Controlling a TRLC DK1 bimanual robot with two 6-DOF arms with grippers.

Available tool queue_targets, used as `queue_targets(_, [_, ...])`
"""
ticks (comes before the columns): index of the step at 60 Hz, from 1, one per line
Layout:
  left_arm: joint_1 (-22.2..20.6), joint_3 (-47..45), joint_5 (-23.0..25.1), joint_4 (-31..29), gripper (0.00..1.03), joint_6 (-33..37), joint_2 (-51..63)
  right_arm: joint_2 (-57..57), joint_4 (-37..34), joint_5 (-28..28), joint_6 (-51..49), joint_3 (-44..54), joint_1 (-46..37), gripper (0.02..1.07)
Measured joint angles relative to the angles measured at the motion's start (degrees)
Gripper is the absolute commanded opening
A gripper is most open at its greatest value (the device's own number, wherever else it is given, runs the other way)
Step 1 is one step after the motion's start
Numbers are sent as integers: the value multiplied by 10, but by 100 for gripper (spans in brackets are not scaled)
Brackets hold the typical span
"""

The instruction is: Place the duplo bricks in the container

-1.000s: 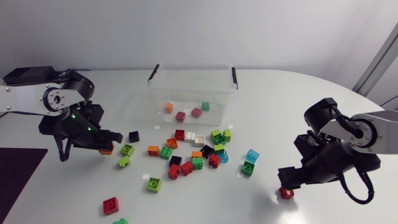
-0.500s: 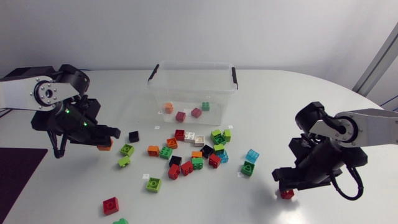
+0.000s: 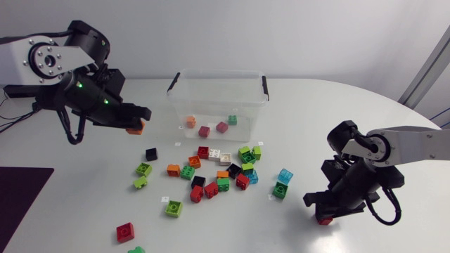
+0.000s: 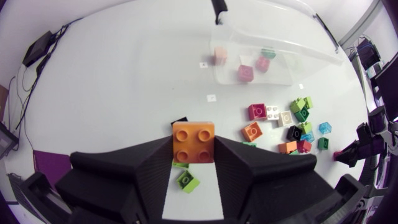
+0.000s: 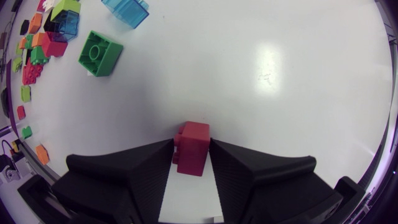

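My left gripper (image 3: pixel 133 128) hangs above the table, left of the clear container (image 3: pixel 246 105), shut on an orange duplo brick (image 3: pixel 134 128). The left wrist view shows that orange brick (image 4: pixel 193 142) pinched between both fingers, with the container (image 4: pixel 311 56) ahead. Inside the container lie several small bricks (image 3: pixel 204 131). My right gripper (image 3: pixel 323 216) is down at the table's near right, shut on a red brick (image 3: pixel 324 221). In the right wrist view, the red brick (image 5: pixel 191 147) is squeezed between both fingers on the white tabletop.
A loose pile of bricks (image 3: pixel 218 172) covers the table's middle in front of the container. A black brick (image 3: pixel 151 154), a red one (image 3: pixel 125 232), a green one (image 3: pixel 280 190) and a translucent blue one (image 3: pixel 285 175) lie around it.
My left arm has risen and swung toward the container with the orange brick. My right gripper has lowered and its fingers have closed onto the red brick.
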State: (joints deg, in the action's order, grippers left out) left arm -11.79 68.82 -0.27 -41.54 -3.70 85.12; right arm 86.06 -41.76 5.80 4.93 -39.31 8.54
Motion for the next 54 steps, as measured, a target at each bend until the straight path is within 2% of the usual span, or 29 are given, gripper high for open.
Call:
queue_targets(10, [-21,43,4,0,31,-9,16,-3,1,0,0,0,-1,27])
queue_targets(26, [-63,107,4,23,31,-17,61,-34,-12,0,0,-6,-2,27])
queue_targets(35, [-86,153,4,56,31,-19,94,-62,-28,-10,4,-44,37,27])
queue_targets(54, [-95,236,4,100,33,-19,172,-73,-3,-14,15,-111,92,26])
